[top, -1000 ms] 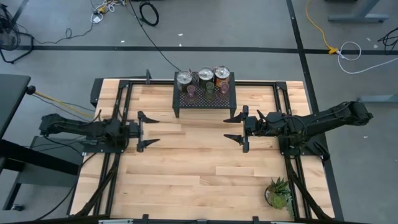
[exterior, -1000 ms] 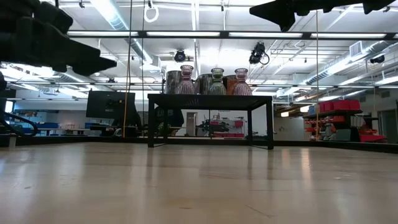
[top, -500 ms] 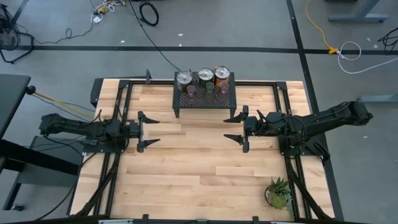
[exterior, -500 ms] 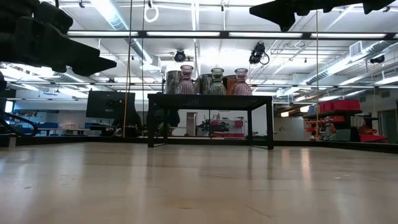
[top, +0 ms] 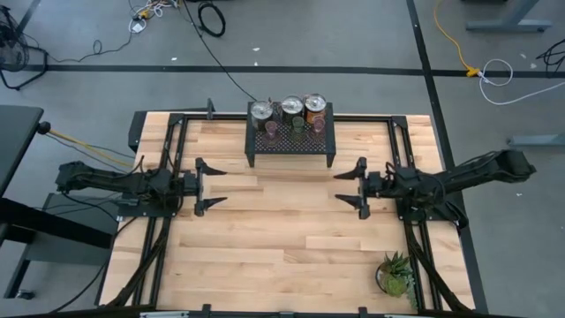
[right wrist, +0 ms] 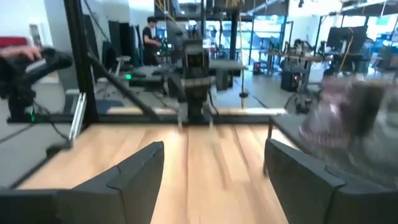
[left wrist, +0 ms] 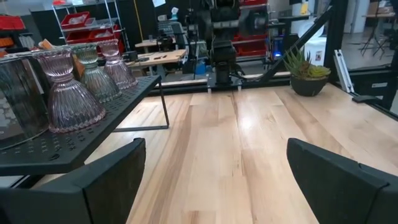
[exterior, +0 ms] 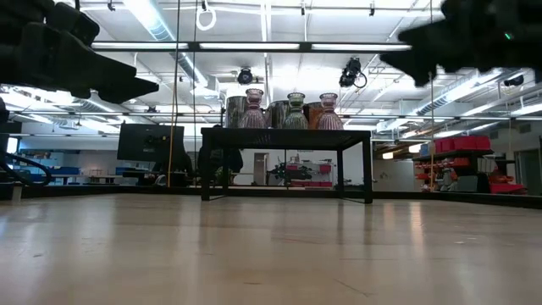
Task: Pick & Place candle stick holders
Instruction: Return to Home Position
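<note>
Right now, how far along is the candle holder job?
Done: three silver-topped cans and three small candle holders all stand on the black mesh rack. In hand: nothing; left gripper and right gripper are open, empty, apart from the rack. Left: likely only parking the arms.

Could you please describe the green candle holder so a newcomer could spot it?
On the table, find the black mesh rack at the far edge. Of its three ribbed candle holders, the green candle holder is the middle one, flanked by two pinkish ones.
</note>
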`<move>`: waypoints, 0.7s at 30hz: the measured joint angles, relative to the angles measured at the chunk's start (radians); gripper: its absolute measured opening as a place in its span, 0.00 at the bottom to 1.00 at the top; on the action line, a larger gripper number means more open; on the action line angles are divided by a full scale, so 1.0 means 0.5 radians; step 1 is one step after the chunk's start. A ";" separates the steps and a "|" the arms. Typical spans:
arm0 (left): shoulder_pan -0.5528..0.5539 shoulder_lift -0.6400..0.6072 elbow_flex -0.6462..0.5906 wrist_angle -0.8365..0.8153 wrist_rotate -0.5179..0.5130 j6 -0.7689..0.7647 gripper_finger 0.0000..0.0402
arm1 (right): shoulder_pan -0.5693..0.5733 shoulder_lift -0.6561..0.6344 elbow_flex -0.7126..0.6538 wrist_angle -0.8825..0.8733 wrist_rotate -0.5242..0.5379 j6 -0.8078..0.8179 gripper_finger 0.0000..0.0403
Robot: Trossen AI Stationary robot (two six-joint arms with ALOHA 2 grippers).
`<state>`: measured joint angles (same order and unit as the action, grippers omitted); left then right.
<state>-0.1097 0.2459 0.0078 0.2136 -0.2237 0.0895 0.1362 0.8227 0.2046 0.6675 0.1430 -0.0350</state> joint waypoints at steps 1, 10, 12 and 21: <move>0.000 0.000 -0.001 -0.003 0.000 0.001 0.97 | -0.001 -0.069 -0.076 -0.008 0.000 -0.001 0.69; 0.131 -0.226 -0.001 -0.006 0.002 0.001 0.97 | -0.115 -0.682 -0.372 -0.568 -0.007 -0.001 0.69; 0.190 -0.322 -0.001 -0.011 0.001 0.001 0.97 | -0.157 -0.866 -0.378 -0.789 -0.005 -0.001 0.69; 0.433 -0.490 -0.002 0.150 -0.001 0.002 0.97 | -0.240 -1.643 -0.375 -1.105 -0.005 -0.001 0.69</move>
<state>0.1067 0.0008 0.0071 0.2887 -0.2245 0.0904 0.0162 0.0012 0.0172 0.1150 0.1403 -0.0354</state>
